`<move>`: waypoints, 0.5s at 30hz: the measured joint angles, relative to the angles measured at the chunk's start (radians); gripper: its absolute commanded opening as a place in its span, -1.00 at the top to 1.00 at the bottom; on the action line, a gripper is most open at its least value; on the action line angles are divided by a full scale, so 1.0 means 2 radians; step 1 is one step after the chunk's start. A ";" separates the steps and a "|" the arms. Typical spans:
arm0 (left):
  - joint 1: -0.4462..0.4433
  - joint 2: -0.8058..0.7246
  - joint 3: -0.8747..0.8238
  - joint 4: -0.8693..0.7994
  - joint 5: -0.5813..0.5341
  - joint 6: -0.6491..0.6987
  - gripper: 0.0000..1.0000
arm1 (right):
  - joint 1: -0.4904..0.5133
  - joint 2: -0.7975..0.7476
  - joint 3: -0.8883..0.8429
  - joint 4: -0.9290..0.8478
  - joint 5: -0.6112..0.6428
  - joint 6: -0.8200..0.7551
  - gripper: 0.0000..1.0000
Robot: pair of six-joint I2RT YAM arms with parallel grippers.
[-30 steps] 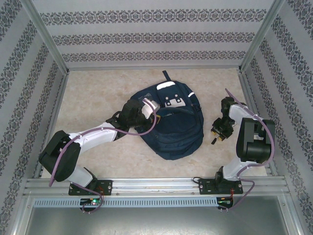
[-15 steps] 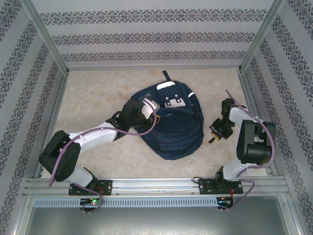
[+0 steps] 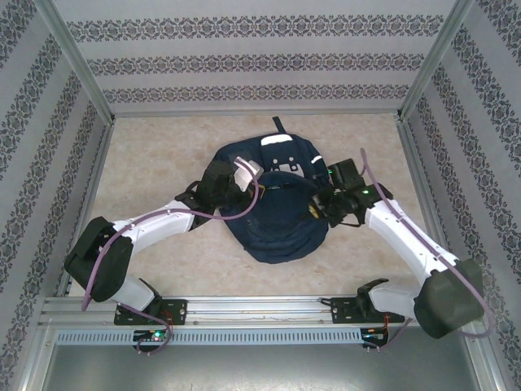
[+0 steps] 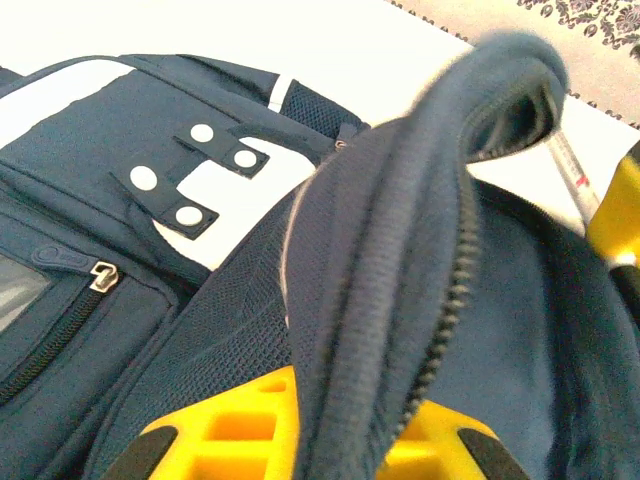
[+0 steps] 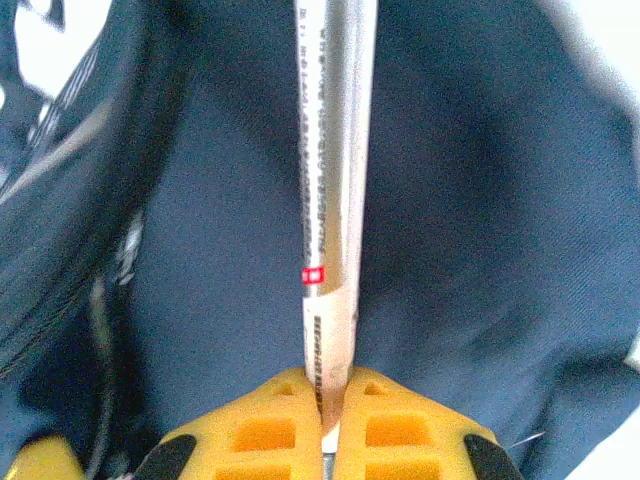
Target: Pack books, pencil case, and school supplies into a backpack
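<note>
Right gripper: Your right gripper (image 5: pixel 325 405) is clamped hard on the near end of the pen, its yellow fingers (image 5: pixel 265 430) pressed tight against it.
Pen: It runs straight out from those fingers, with a small red mark partway along. Navy cloth of the backpack (image 5: pixel 480 200) lies on both sides of it. How deep it sits in the bag cannot be told.
Left gripper: Your left gripper (image 4: pixel 335 440) pinches a raised fold of the zippered rim (image 4: pixel 420 230), held up above the bag's body.
Opening: From the left wrist, the pen shows just behind that lifted rim, with a yellow finger of the right gripper (image 4: pixel 615 205) beside it.
From above: The left gripper (image 3: pixel 244 173) sits at the upper left of the backpack (image 3: pixel 277 236) and the right gripper (image 3: pixel 316 210) over its right half, the two near each other across the bag.
Room: The pale marbled table (image 3: pixel 155 155) lies bare to the left, right and far side of the bag. Patterned walls (image 3: pixel 260 61) close three sides, and a metal rail (image 3: pixel 260 308) runs along the near edge.
In the way: The lifted rim stands between your two grippers. Beside it are a white patch (image 4: pixel 215 195) with snap tabs and a pocket zipper pull (image 4: pixel 100 278).
</note>
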 measured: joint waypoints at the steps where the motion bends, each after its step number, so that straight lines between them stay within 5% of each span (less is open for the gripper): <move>1: -0.001 0.000 0.001 0.000 0.001 0.000 1.00 | 0.016 0.010 0.009 0.012 -0.003 0.016 0.91; 10: -0.003 0.000 0.002 0.000 0.008 -0.017 1.00 | 0.068 0.034 0.061 0.044 0.009 0.097 0.86; 15: -0.006 0.003 0.002 0.003 0.010 -0.043 1.00 | 0.081 0.066 0.060 0.086 0.032 0.134 0.32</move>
